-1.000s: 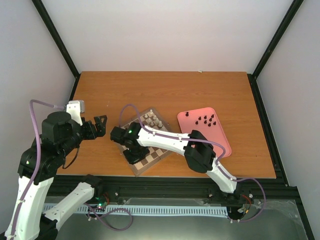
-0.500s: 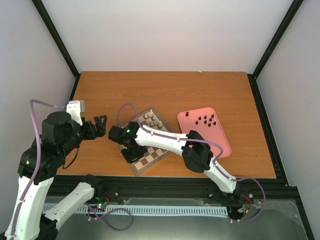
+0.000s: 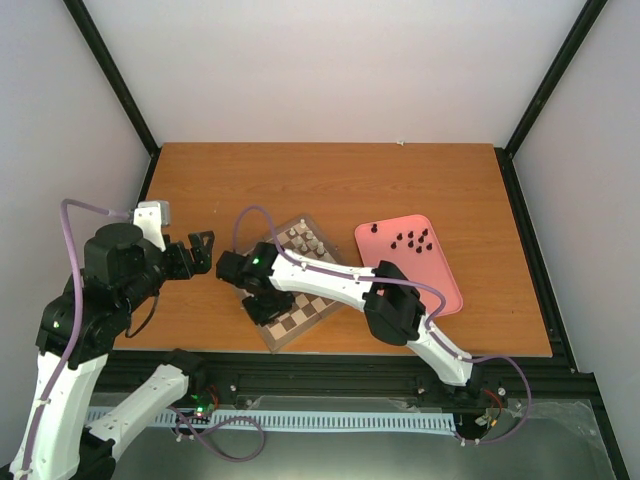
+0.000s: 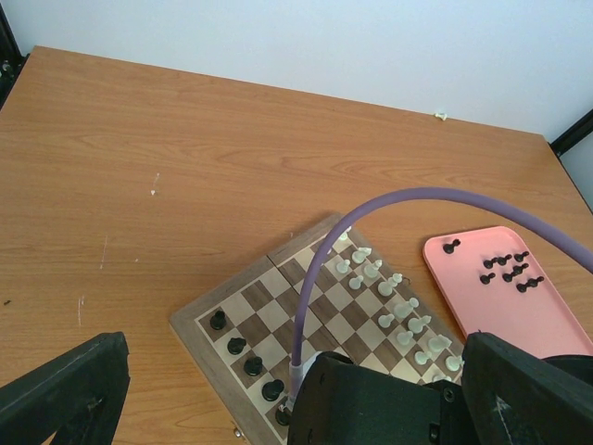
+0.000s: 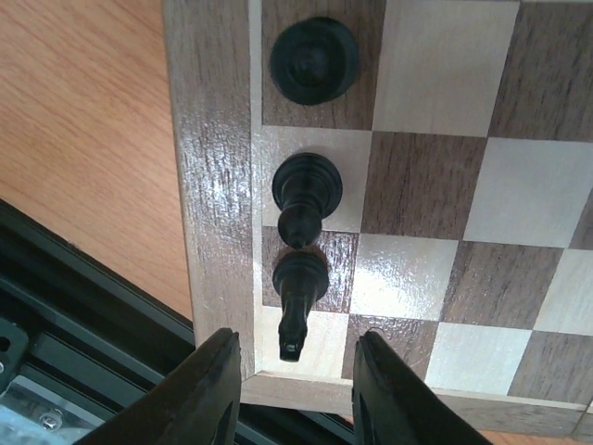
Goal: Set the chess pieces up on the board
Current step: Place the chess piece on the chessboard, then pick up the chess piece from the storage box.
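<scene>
The board (image 3: pixel 312 303) lies tilted at the table's near middle. Cream figures (image 3: pixel 305 240) stand along its far side. In the left wrist view the chess pieces (image 4: pixel 237 345), several black ones, stand in a row along the board's (image 4: pixel 264 306) left edge. My right gripper (image 3: pixel 262 310) hovers over the board's near-left corner. In the right wrist view it (image 5: pixel 295 394) is open and empty, its fingers (image 5: pixel 218 389) apart either side of a standing black piece (image 5: pixel 299 283), with two more black pieces (image 5: pixel 308 190) beyond. My left gripper (image 3: pixel 203 247) is open and empty, left of the board.
A pink tray (image 3: pixel 440 285) right of the board holds several black figures (image 3: pixel 412 240), also seen in the left wrist view (image 4: pixel 505 271). The right arm (image 4: pixel 380 399) fills the bottom of the left wrist view. The table's front edge and black rail (image 5: pixel 83 297) lie beside the board corner.
My right wrist has shifted slightly to the left over the board's near-left corner. The left arm has not moved.
</scene>
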You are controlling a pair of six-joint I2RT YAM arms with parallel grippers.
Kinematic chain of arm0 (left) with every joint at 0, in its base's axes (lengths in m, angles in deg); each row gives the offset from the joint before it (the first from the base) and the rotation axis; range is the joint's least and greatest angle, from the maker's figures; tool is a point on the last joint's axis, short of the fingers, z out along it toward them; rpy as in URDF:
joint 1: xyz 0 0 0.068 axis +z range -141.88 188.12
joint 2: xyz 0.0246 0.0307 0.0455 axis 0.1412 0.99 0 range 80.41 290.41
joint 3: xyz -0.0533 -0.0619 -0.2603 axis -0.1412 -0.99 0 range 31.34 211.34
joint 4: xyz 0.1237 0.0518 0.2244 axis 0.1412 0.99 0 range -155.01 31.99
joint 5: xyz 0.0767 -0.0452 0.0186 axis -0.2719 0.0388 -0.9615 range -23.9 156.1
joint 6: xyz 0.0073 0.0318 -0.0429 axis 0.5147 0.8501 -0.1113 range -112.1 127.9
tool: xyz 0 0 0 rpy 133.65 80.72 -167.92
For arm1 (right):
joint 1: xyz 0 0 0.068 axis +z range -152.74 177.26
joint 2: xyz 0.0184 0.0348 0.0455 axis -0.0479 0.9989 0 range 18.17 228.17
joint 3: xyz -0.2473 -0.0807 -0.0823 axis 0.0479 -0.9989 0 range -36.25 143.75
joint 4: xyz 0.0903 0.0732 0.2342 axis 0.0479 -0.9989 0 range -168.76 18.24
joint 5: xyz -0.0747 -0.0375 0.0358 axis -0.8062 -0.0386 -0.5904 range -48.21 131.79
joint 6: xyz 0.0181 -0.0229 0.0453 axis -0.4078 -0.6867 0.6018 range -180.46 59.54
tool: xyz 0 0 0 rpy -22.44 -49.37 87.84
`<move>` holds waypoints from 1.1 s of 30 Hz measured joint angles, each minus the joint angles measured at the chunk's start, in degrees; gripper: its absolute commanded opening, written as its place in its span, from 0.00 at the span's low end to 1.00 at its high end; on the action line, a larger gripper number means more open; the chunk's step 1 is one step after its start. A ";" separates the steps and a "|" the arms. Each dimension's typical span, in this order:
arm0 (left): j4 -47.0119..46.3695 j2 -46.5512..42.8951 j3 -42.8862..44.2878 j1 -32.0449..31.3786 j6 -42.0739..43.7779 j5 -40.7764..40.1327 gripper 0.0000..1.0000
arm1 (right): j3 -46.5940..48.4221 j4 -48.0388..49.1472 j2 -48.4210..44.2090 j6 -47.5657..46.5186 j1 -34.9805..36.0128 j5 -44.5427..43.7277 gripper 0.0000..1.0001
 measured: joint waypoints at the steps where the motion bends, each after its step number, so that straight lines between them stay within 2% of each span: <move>1: 0.00 0.00 0.00 0.00 0.00 0.00 1.00 | 0.26 -0.13 0.00 -0.13 0.00 0.00 0.37; 6: 0.00 0.00 0.00 0.00 0.04 0.02 1.00 | 2.16 -1.95 -1.27 0.22 -0.04 -1.57 0.48; 10: 0.00 0.00 0.00 0.00 0.04 0.04 1.00 | 2.40 -3.26 -6.69 1.18 -1.31 -3.56 0.58; 13: 0.00 0.00 0.00 0.00 0.04 0.11 1.00 | 2.32 -3.52 -12.00 0.98 -5.05 -4.48 0.61; 18: 0.00 0.46 0.00 0.00 0.04 0.17 1.00 | 0.42 -2.95 -17.42 -0.92 -18.25 -7.32 0.62; 23: -0.02 1.60 0.00 0.00 0.07 0.17 1.00 | -5.27 -0.66 -15.82 -4.22 -30.99 -10.49 0.62; 28: -0.04 3.56 0.00 0.00 0.11 0.04 1.00 | -7.65 2.82 -11.45 -6.97 -37.99 -10.14 0.61; 33: -0.09 5.60 0.00 0.00 0.13 -0.24 1.00 | -7.65 5.95 -6.88 -9.42 -41.68 -9.20 0.58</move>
